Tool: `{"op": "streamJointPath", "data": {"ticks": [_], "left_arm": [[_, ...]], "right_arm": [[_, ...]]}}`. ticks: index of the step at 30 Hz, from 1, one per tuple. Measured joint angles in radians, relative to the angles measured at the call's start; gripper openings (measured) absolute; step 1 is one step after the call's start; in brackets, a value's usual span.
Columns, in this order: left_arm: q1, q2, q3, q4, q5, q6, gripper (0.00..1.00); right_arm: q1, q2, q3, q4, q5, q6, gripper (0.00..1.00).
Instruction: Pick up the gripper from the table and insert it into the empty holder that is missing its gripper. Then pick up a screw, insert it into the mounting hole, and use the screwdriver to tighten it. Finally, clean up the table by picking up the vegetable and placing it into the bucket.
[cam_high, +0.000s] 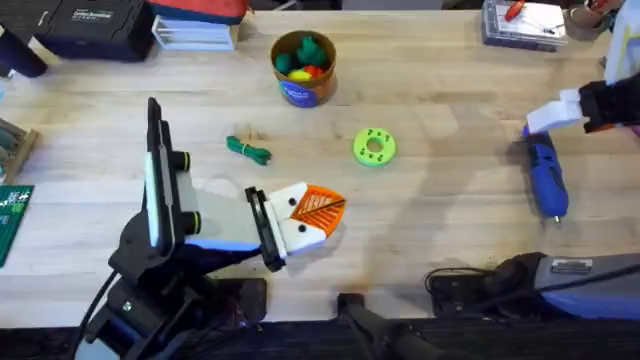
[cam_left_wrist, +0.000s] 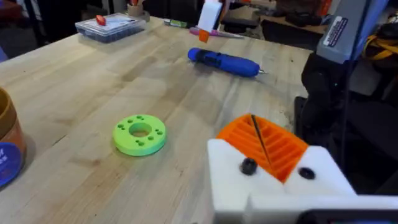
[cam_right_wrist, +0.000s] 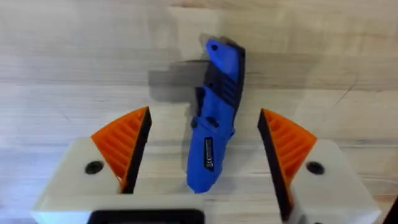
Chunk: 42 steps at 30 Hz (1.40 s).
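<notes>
While the screwdriver (cam_right_wrist: 214, 118) lies flat on the table (cam_high: 450, 230), the right gripper (cam_right_wrist: 205, 149) straddles it, orange pads wide apart, gripping nothing. Left gripper (cam_high: 318, 207): pads pressed together, empty, well apart from it.

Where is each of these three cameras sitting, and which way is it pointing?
Overhead: above the arm bases, looking down on the wooden table; both arms show.
Left wrist: low over the table, facing the lime-green holed disc; closed left end effector in front.
Right wrist: straight down on the blue pen-shaped screwdriver, between the open right end effector fingers.
Shared: all three show the screwdriver.
</notes>
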Motion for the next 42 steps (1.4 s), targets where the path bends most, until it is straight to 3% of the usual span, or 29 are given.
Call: {"op": "streamJointPath", "data": {"ticks": [7,17,27,29,34,37,39,42], "left_arm": [[0.0,0.0,0.0,0.0,0.0,0.0,0.009],[0.0,0.0,0.0,0.0,0.0,0.0,0.009],[0.0,0.0,0.0,0.0,0.0,0.0,0.009],[0.0,0.0,0.0,0.0,0.0,0.0,0.009],[0.0,0.0,0.0,0.0,0.0,0.0,0.009],[0.0,0.0,0.0,0.0,0.0,0.0,0.009],[0.0,0.0,0.0,0.0,0.0,0.0,0.009],[0.0,0.0,0.0,0.0,0.0,0.0,0.009]], "right_arm": [[-0.052,0.104,0.0,0.002,0.011,-0.019,0.993],[-0.059,0.242,0.0,0.018,0.012,-0.023,0.994],[-0.059,0.293,0.007,0.031,0.016,-0.023,0.982],[-0.059,0.294,0.007,0.04,0.02,-0.023,0.878],[-0.06,0.296,0.008,0.051,0.018,-0.026,0.477],[-0.06,0.296,0.008,0.052,0.019,-0.03,0.104],[-0.06,0.296,0.008,0.049,0.013,-0.024,0.025],[-0.06,0.296,0.008,0.05,0.014,-0.022,0.032]]}}
